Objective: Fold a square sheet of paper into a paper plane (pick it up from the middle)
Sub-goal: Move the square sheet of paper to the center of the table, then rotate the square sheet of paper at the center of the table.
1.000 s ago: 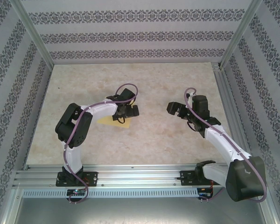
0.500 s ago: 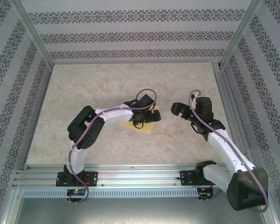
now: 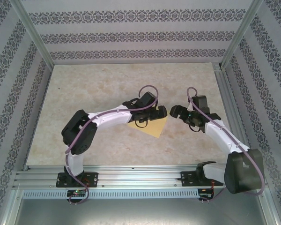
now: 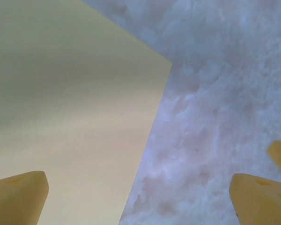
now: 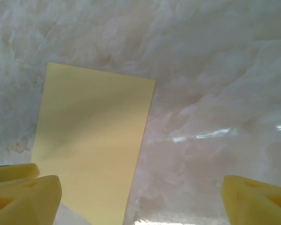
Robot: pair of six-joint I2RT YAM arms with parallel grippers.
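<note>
Top external view: pale marbled surface (image 3: 93, 89) inside a booth with patterned wallpaper (image 3: 131, 35), aluminium rail (image 3: 131, 176) along the near edge carrying both arm bases. Left arm stretched toward mid-surface, left gripper (image 3: 152, 117) low over the far part of the pale-yellow sheet of paper (image 3: 155, 129). Sheet lying a little right of centre, one corner pointing at the right gripper (image 3: 178, 112), another pointing toward the near edge, far portion hidden under the left gripper. Right gripper just beside that right-hand corner, facing the left gripper, the two close but apart. Left wrist view: left gripper (image 4: 140, 201) with jaws spread wide, nothing between them, yellow fingertips (image 4: 16, 199) at the two lower corners. One fingertip above the sheet (image 4: 75, 103), the other above bare surface. Sheet edge running diagonally between them, one corner visible up the middle. Contact between finger and paper not discernible. Right wrist view: right gripper (image 5: 140, 201) likewise with jaws well apart and empty, yellow fingertips (image 5: 257, 199) at the lower corners. Sheet (image 5: 93, 140) flat on the surface, ahead and toward the left-hand finger, faint diagonal shading across it, near end passing beside that finger; glossy bare surface under the other finger.
</note>
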